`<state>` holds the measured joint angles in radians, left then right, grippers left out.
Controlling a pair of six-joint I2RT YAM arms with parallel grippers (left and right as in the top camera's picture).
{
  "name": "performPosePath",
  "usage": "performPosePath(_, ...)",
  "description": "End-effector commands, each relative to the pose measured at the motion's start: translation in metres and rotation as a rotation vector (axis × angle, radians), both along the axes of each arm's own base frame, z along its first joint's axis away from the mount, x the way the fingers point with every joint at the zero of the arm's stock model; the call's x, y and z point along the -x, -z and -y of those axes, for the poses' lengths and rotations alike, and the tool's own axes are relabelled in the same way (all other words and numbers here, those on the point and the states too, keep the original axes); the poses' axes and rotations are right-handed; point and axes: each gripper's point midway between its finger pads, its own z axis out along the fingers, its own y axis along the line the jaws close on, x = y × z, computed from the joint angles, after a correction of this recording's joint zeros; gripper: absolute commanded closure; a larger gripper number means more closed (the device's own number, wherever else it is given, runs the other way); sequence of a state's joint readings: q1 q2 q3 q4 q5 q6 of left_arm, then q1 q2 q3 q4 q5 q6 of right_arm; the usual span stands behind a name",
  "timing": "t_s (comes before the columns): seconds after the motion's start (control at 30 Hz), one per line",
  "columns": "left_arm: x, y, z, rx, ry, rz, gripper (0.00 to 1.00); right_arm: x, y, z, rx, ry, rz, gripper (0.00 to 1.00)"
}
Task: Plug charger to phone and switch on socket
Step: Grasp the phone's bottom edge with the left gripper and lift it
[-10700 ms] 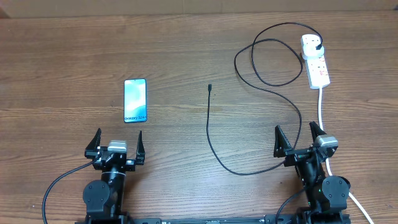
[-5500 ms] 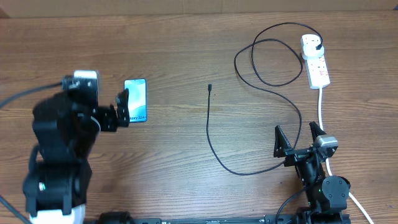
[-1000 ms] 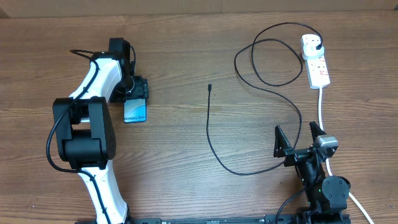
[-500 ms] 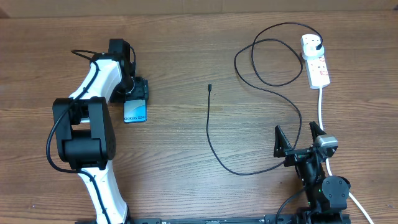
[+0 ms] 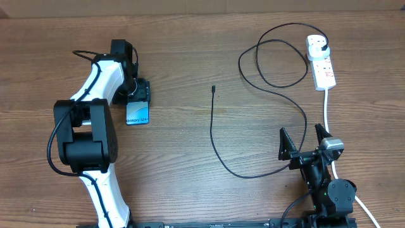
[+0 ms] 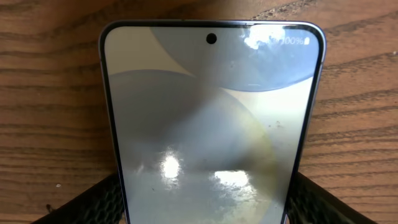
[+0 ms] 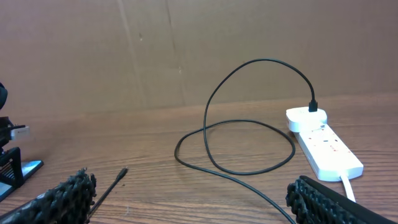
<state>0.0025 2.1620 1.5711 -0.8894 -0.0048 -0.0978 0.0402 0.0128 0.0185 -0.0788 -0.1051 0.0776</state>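
Observation:
The phone (image 5: 138, 114) lies flat on the table at the left, its pale screen (image 6: 211, 112) filling the left wrist view. My left gripper (image 5: 138, 94) stands over its far end, and its black fingers (image 6: 93, 202) are closing on both long edges, not yet shut on it. The charger (image 5: 215, 136), a thin black cable, runs from its loose tip (image 5: 214, 89) at mid table in loops to a black plug (image 5: 324, 45) seated in the socket (image 5: 323, 66), a white power strip at the far right. My right gripper (image 5: 303, 143) rests open near the front right with nothing between its fingers (image 7: 329, 202).
The strip's thick white cord (image 5: 326, 107) runs down past my right arm's base. In the right wrist view a brown cardboard wall (image 7: 186, 50) closes off the back of the table, and the cable loop (image 7: 236, 146) lies before the socket (image 7: 323, 146).

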Motion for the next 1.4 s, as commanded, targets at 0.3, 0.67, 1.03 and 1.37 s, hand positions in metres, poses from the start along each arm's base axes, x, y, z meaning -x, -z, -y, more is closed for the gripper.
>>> performPosePath(0.3,0.012,0.017,0.002,0.019,0.014,-0.049,0.37,0.0,0.002,-0.002,-0.004,-0.009,0.003,0.0)
performPosePath(0.67,0.007,0.007,0.002,0.019,0.014,-0.045,0.36,0.0,0.002,-0.002,-0.004,-0.009,0.003,0.0)
performPosePath(1.03,-0.019,-0.041,0.002,0.018,0.014,0.008,0.37,0.0,0.002,-0.002,-0.004,-0.009,0.003,0.0)
performPosePath(1.37,-0.033,-0.087,0.002,0.017,0.015,0.054,0.5,0.0,0.002,-0.002,-0.004,-0.009,0.003,0.0)
